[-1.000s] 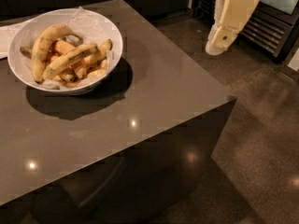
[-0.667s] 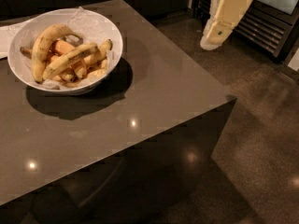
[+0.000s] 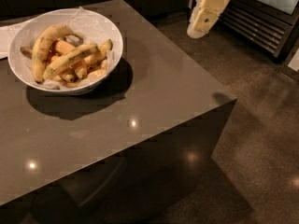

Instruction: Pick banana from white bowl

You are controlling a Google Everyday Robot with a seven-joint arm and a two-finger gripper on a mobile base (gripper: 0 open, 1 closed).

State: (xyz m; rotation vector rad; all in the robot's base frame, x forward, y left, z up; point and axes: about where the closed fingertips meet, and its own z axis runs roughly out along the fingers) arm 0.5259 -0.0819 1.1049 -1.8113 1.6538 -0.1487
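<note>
gripper [image 3: 198, 28]: we are hovering it over the floor beyond the table [image 3: 154, 92], grip we cannot tell | banana [image 3: 70, 59]: lying in bowl [image 3: 117, 41], well apart

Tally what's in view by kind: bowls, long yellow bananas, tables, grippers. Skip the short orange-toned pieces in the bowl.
Bowls: 1, the white bowl
Long yellow bananas: 2, the speckled banana and the hooked banana, both in the bowl
Tables: 1, the table
Grippers: 1, the gripper, beyond the table's far right edge, above the floor
Total: 5
</note>
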